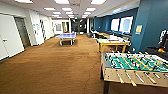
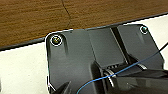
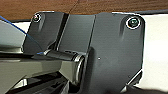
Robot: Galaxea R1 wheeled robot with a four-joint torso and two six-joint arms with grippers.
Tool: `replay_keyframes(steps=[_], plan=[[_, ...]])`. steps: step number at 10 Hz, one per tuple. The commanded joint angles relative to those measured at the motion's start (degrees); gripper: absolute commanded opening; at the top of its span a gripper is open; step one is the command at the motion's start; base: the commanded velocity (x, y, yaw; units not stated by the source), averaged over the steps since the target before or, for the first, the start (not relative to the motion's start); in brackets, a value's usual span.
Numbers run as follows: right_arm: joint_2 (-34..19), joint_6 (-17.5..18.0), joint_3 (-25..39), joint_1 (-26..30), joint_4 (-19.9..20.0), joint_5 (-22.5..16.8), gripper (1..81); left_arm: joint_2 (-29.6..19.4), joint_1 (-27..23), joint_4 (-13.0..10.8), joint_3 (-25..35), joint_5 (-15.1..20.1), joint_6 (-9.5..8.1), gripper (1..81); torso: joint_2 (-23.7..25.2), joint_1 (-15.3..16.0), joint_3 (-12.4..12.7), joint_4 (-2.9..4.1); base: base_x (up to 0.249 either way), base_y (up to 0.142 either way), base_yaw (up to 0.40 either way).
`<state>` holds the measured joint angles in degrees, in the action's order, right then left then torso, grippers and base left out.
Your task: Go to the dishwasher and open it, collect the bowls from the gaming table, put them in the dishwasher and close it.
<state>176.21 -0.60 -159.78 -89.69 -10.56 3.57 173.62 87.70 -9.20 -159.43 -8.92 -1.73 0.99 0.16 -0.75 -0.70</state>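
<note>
The room is lit evenly by ceiling panels [image 1: 62, 2]; glare is seen on bright windows [image 1: 121, 24] beyond the foosball table [image 1: 135, 66]. Everything is rendered soft and blurred.

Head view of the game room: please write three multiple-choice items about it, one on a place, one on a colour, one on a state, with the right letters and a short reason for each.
1. Where does the table-football table with the green field and rods stand?
A. at the near right
B. at the far left
C. in the far middle

2. What colour is the top of the distant table-tennis table?
A. red
B. blue
C. black

3. In what state are the ceiling light panels?
A. switched off
B. covered
C. lit

Answers:
1 A: it stands on the brown carpet nearest the camera, on the right, before the yellow wooden-legged table with the white top.
2 B: its flat top is blue against the carpet.
3 C: the panels glow bright white along the ceiling.
</note>
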Motion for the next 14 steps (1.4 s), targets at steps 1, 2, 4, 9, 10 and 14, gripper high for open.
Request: replay_keyframes(steps=[1, 2, 4, 9, 10, 14], plan=[[0.2, -0.1, 0.3, 2.7, -0.5, -2.6, 81.1, -0.4, -2.7, 0.2, -0.2, 2.4, -0.11, 81.1, 0.0, 0.0, 0.0, 0.00, 0.132, 0.000, 0.000], [0.2, -0.1, 0.3, 2.6, -0.5, -2.6, 81.1, -0.4, -2.7, 0.2, -0.2, 2.4, -0.11, 81.1, 0.0, 0.0, 0.0, 0.00, 0.132, 0.000, 0.000], [0.2, -0.1, 0.3, 2.7, -0.5, -2.6, 81.1, -0.3, -2.7, 0.2, -0.2, 2.4, -0.11, 81.1, 0.0, 0.0, 0.0, 0.00, 0.132, 0.000, 0.000], [0.2, -0.1, 0.3, 2.7, -0.5, -2.6, 81.1, -0.2, -2.7, 0.2, -0.2, 2.4, -0.11, 81.1, 0.0, 0.0, 0.0, 0.00, 0.132, 0.025, 0.000], [0.2, -0.1, 0.3, 2.6, -0.5, -2.7, 81.1, -0.2, -2.7, 0.2, -0.2, 2.4, -0.11, 81.1, 0.0, 0.0, 0.0, 0.00, 0.132, 0.064, 0.000], [0.2, -0.1, 0.3, 2.4, -0.5, -2.6, 81.1, -0.2, -2.7, 0.2, -0.2, 2.4, -0.11, 81.1, 0.0, -0.1, 0.0, 0.00, 0.132, 0.064, 0.000]])
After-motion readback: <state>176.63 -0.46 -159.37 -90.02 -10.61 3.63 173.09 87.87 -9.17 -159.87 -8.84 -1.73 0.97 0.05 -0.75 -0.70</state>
